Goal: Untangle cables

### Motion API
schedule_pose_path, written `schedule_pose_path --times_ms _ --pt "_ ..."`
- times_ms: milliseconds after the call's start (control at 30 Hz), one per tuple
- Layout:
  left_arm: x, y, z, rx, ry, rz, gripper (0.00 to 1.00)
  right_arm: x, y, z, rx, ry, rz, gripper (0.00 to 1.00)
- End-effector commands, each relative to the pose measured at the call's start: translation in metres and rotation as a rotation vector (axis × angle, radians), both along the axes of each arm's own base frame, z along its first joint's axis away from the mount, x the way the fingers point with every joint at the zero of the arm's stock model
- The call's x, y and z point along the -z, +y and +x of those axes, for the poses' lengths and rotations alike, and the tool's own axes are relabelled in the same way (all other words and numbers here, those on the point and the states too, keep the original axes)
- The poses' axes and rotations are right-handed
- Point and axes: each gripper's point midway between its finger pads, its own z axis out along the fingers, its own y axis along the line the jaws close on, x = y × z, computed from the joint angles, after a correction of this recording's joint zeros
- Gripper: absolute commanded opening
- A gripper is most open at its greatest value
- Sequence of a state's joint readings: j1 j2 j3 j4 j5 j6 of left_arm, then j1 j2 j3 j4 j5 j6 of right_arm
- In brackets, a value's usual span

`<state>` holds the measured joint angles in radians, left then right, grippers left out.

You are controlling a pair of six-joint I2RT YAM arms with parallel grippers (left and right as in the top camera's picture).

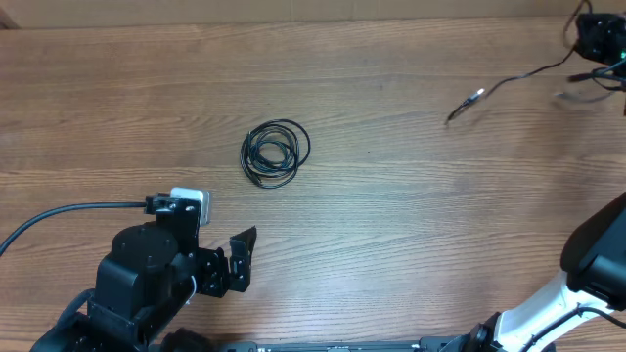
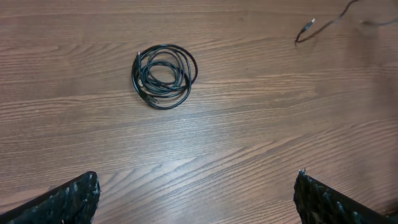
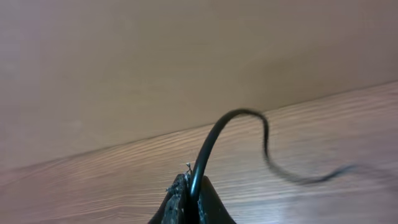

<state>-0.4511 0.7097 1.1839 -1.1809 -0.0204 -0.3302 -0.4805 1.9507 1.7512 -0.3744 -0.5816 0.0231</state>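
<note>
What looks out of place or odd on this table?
One thin cable runs well apart from the coiled bundle. It is pinched in the shut right pincer near the far right corner of the table, and its plug end is blurred. Nothing looks spilled or damaged.

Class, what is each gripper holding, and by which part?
The right gripper pinches a cable on its cord, away from its plug end; the left gripper, open, holds nothing.

No lettering, label, brand, number or sign can be read on the wooden table (image 1: pixel 391 235); nor on the cables (image 1: pixel 275 154).
</note>
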Motion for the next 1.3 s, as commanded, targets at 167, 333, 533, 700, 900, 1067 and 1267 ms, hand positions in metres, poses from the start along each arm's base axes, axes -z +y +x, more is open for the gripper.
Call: schedule_pose_path --times_ms 167,333,533,700,900,1067,1267 --pt "0.001 0.002 0.002 0.004 -0.008 0.022 1.00 -0.054 0.123 0.002 -0.425 -0.155 0.113 0.04" --pt "0.001 0.002 0.001 0.004 -0.008 0.022 0.99 -0.084 0.176 -0.005 -0.627 -0.259 0.169 0.04" --pt "0.001 0.002 0.001 0.004 -0.008 0.022 1.00 -0.071 0.159 0.008 -0.487 -0.194 0.180 0.04" --pt "0.001 0.002 0.002 0.004 -0.008 0.022 1.00 -0.019 0.076 0.017 -0.169 -0.039 0.017 0.04" --pt "0.001 0.002 0.002 0.004 -0.008 0.022 0.99 0.028 -0.056 0.000 0.173 0.075 -0.142 0.05" --pt "0.001 0.002 0.001 0.004 -0.008 0.022 1.00 0.018 -0.136 -0.032 0.372 0.047 -0.069 0.67" --pt "0.001 0.002 0.002 0.004 -0.008 0.022 1.00 -0.011 -0.145 -0.044 0.320 -0.009 0.018 1.00"
